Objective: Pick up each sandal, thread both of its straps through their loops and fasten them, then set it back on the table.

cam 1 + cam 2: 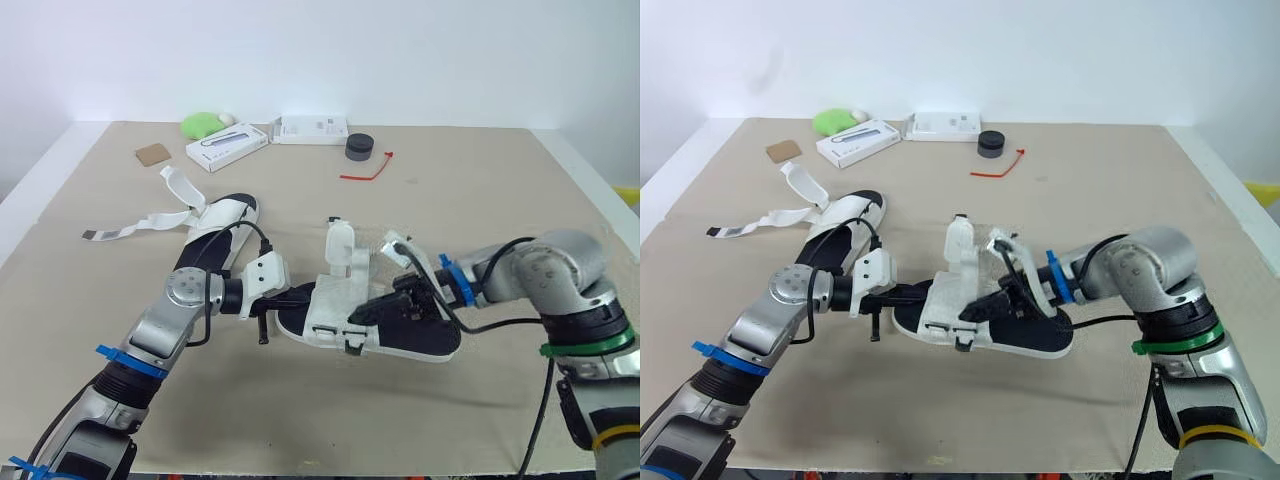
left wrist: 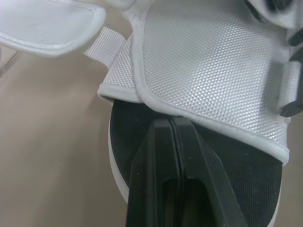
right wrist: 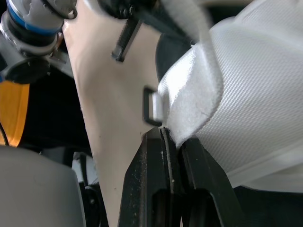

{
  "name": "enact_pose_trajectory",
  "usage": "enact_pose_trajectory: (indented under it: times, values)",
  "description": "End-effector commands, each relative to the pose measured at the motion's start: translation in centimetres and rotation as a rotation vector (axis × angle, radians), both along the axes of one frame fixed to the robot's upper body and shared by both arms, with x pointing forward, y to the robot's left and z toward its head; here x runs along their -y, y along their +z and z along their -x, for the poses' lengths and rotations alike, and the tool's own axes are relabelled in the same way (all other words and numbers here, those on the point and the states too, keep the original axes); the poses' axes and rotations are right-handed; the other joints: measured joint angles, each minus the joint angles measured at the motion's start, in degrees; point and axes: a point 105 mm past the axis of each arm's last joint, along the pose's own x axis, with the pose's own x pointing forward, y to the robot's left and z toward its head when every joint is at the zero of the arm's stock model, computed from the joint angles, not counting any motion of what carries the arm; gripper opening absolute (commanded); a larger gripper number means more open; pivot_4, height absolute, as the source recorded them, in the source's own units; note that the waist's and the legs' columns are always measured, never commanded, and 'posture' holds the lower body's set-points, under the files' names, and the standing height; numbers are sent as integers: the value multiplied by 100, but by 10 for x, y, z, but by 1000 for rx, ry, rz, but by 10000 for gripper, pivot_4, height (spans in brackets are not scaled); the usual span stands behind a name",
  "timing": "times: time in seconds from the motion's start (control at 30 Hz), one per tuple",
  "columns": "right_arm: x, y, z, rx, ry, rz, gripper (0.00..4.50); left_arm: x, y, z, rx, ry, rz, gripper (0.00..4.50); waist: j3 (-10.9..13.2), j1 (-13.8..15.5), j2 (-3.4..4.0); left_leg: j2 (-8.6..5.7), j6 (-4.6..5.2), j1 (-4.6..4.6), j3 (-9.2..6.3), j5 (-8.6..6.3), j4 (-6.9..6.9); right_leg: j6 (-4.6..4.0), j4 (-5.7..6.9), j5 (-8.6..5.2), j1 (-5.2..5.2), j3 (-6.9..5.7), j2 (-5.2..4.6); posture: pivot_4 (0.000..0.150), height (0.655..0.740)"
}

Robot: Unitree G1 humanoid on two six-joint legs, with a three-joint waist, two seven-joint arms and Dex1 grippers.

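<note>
beige worktop, white wall behind. one sandal is at centre, between my two arms. my left jaws are together, tips over its black insole at the sandal's 9 o'clock end. my right jaws are clamped on the edge of a white strap at its 3 o'clock side. second sandal, straps loose, lies at 10 o'clock.

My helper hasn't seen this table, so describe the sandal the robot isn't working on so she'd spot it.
On the beige table, look to the robot's left side. The black-soled sandal with white straps lies untouched, long straps splayed loose, unlike the mid-table sandal.
</note>
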Motion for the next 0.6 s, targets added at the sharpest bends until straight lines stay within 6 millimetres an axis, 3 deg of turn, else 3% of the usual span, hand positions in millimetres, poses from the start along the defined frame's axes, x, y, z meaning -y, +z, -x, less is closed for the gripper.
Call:
enact_pose_trajectory:
  times: [0.03,0.4,0.5,0.6]
  values:
    - [3,2,-2,77,4,32,1467,1,1,1,10,3,-7,0,0,0,0,0,-1,0,-1,0,0,0,0,0,0,0,0,1500,7400]
    - [-4,16,7,126,70,-15,1467,0,0,0,8,10,-9,0,0,0,0,2,-3,2,-2,2,0,-2,2,1,0,-1,3,1500,7400]
    - [-3,19,13,106,96,-26,10825,0,0,0,8,11,-8,0,0,1,0,1,-3,1,-2,2,1,-1,2,1,0,-1,2,1500,7400]
    - [-3,28,6,145,64,-58,24345,0,0,0,9,11,-10,0,0,1,0,1,-3,1,-2,2,0,-1,1,0,0,-1,1,1500,7400]
